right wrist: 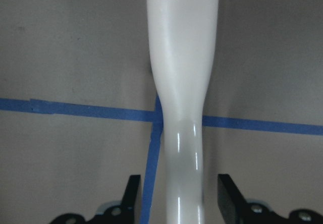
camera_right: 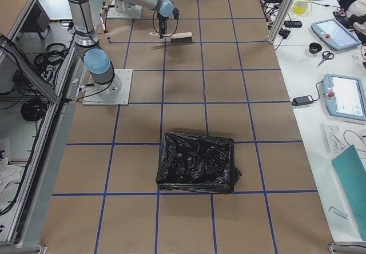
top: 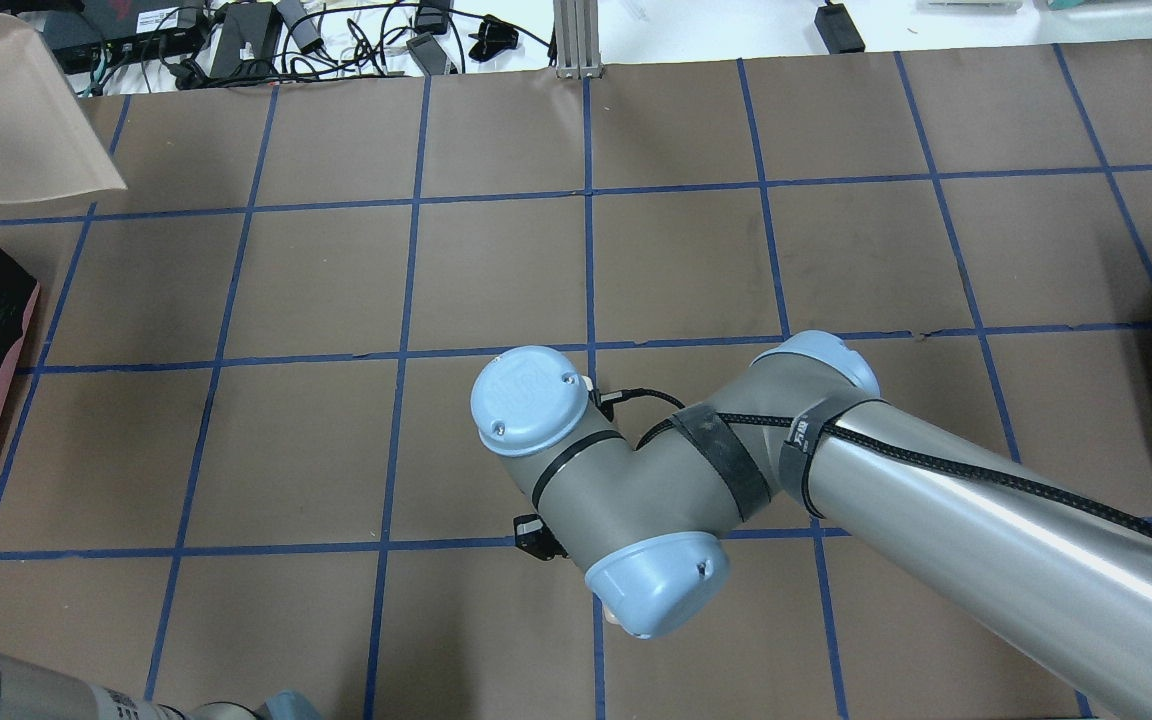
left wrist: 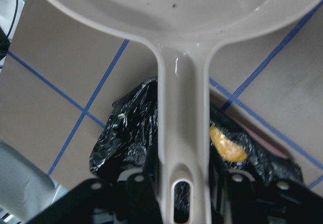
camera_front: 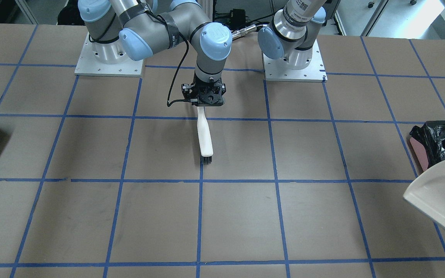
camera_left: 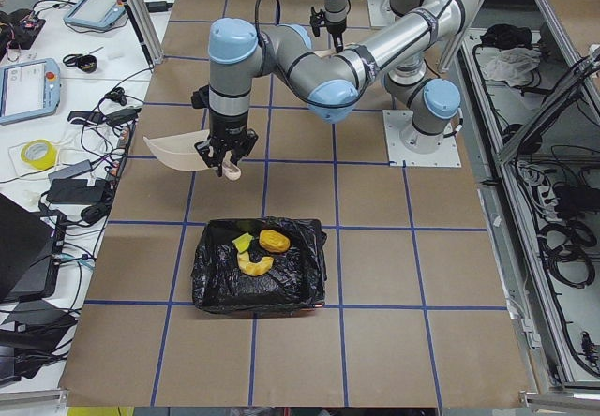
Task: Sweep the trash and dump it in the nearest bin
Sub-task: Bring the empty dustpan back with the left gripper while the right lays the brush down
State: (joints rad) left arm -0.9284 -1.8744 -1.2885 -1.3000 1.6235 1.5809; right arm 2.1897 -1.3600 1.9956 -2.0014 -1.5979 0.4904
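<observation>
Well, the trash (camera_left: 255, 263) lies inside the bin (camera_left: 211, 280), on its black liner. Raised just beside the bin, on the side away from the robot, is the dustpan (camera_left: 173, 151), left jaws clamped on its handle. Swung low, it could snag the liner and drag the bin. Well apart from the bin, the right jaws are open around the brush (camera_front: 204, 137) on the worktop (camera_front: 91, 216). A slack hold could drop it.

Open passage over worktop (camera_front: 245, 216) middle, between released brush (camera_front: 204, 137) at centre and both ends. Dustpan (camera_left: 173, 152) raised beside bin (camera_left: 211, 280) at left end. Black bagged container (camera_right: 166, 162) blocking right end.
</observation>
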